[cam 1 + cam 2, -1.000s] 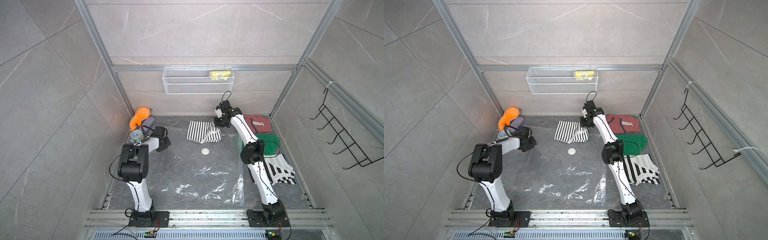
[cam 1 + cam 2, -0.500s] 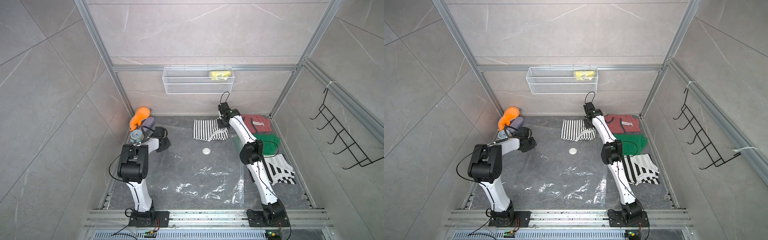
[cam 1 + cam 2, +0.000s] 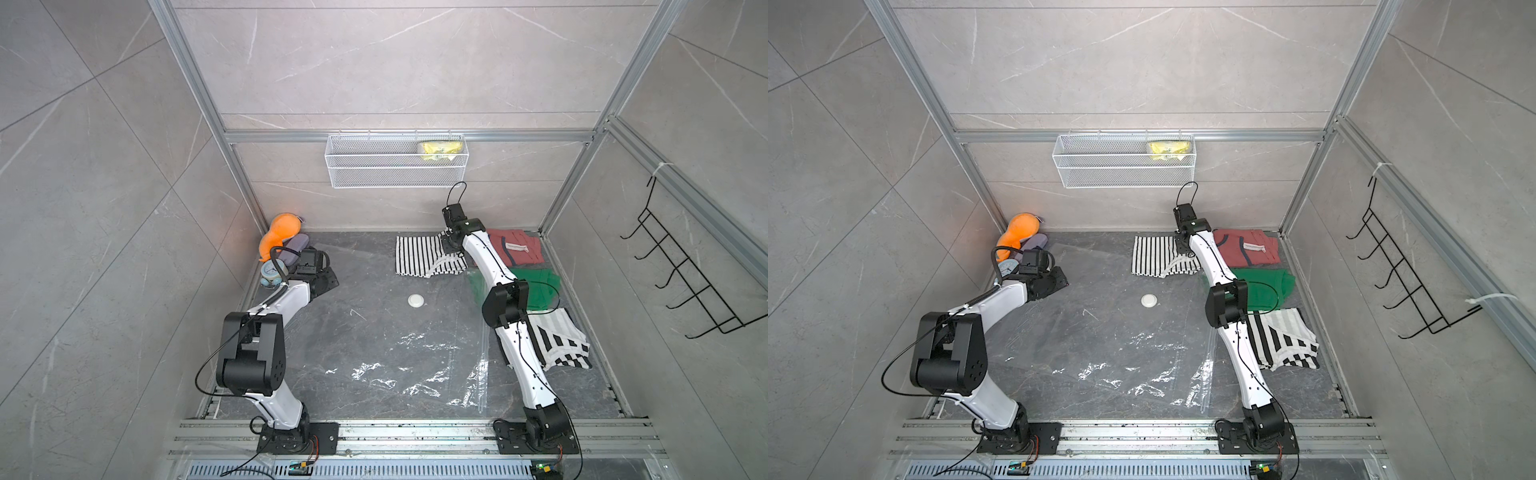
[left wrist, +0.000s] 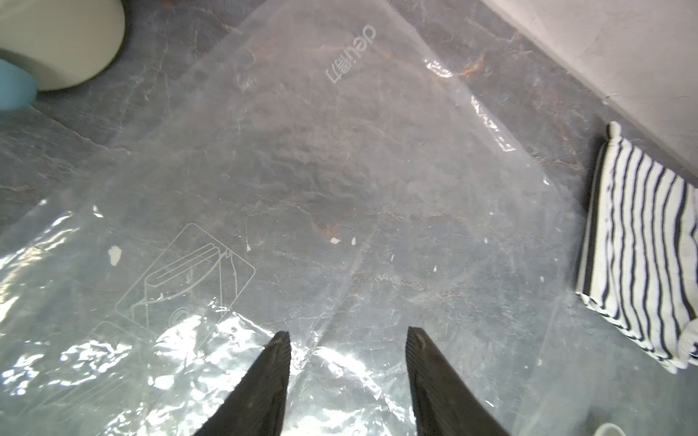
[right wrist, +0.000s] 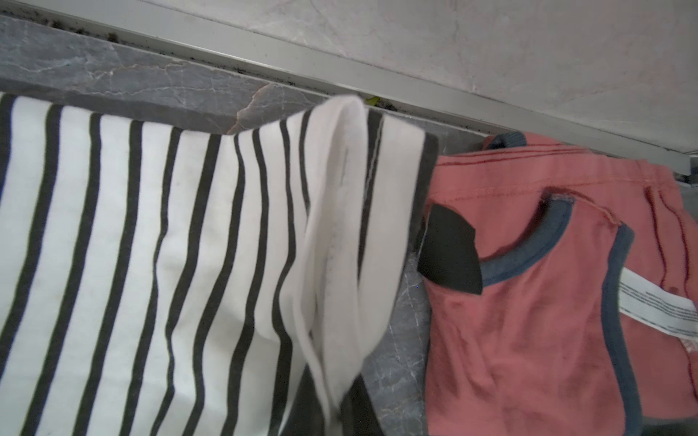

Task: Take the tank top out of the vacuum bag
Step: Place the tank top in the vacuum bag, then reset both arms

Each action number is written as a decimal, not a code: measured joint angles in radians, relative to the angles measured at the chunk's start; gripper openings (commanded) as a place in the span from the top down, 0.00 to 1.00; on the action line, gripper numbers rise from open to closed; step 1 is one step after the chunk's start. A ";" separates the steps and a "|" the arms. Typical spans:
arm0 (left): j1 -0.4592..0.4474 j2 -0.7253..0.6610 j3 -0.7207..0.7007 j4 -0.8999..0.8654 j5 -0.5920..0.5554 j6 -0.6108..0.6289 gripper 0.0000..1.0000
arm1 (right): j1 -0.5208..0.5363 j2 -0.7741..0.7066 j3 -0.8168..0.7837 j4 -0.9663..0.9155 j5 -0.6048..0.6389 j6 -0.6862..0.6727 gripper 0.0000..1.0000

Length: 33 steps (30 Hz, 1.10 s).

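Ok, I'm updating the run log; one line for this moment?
left gripper: open, over vacuum bag | right gripper: shut on tank top

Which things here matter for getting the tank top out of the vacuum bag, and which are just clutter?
Job: vacuum bag; striped tank top, in the shut right gripper; open left gripper.
Lying about: red top; green garment; broad-striped top; orange plush; wire basket.
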 measured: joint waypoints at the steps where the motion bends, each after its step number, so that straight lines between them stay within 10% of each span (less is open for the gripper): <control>1: 0.000 -0.021 -0.007 -0.001 -0.005 0.000 0.43 | -0.001 0.001 0.000 0.001 0.002 0.002 0.92; 3: -0.001 -0.058 -0.024 -0.001 -0.018 0.000 0.41 | -0.001 0.002 0.000 0.004 0.008 0.010 0.87; 7: -0.002 -0.139 -0.058 -0.003 -0.052 0.004 0.24 | -0.001 0.002 0.002 0.011 0.019 0.029 0.45; 17: 0.001 -0.375 -0.174 -0.003 -0.250 0.030 0.00 | 0.005 -0.201 -0.114 -0.035 0.012 0.080 0.38; 21: 0.006 -0.540 -0.316 0.064 -0.327 0.093 0.00 | 0.055 -0.671 -0.702 0.197 0.090 0.062 0.08; 26: 0.010 -0.613 -0.497 0.187 -0.399 0.218 0.00 | 0.155 -1.271 -1.452 0.560 0.109 0.069 0.00; 33: 0.016 -0.541 -0.669 0.423 -0.414 0.351 0.01 | 0.117 -1.486 -1.954 0.773 0.240 0.102 0.00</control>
